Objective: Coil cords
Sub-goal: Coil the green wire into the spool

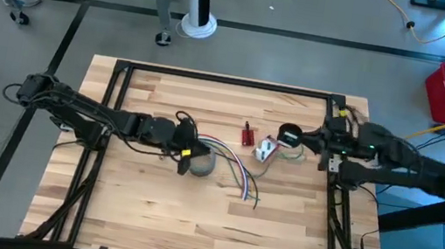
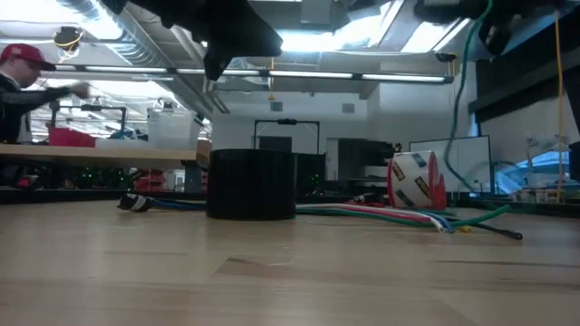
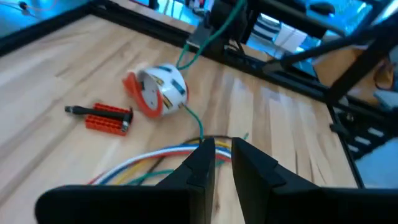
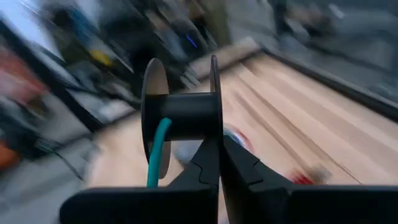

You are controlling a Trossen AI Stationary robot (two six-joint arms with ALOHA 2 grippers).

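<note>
A black spool (image 4: 183, 112) with a green cord (image 4: 157, 152) on its hub hangs over the table's right part, with my right gripper (image 1: 308, 140) shut on it. The cord (image 2: 467, 118) drops from the spool to the table (image 1: 293, 155) and runs toward a bundle of coloured wires (image 1: 236, 178) that lies flat. My left gripper (image 1: 189, 152) hangs above a grey roll of tape (image 1: 201, 164) at the table's middle. Its fingers (image 3: 222, 155) stand a narrow gap apart with nothing seen between them; the wires' end passes behind them. My right gripper pinches the rim of one of the spool's flanges (image 4: 214, 134) between its two fingers. They come nearly level from the table's right side. The spool is lifted clear with its axis across the fingers, and the green cord hangs slack from the hub.
A white and red tape dispenser (image 1: 266, 149) and a red block with a black pin (image 1: 247, 134) lie between the two grippers. A black frame (image 1: 212, 79) runs along the table's far, left and right sides. A person (image 2: 23, 77) works at a bench far behind.
</note>
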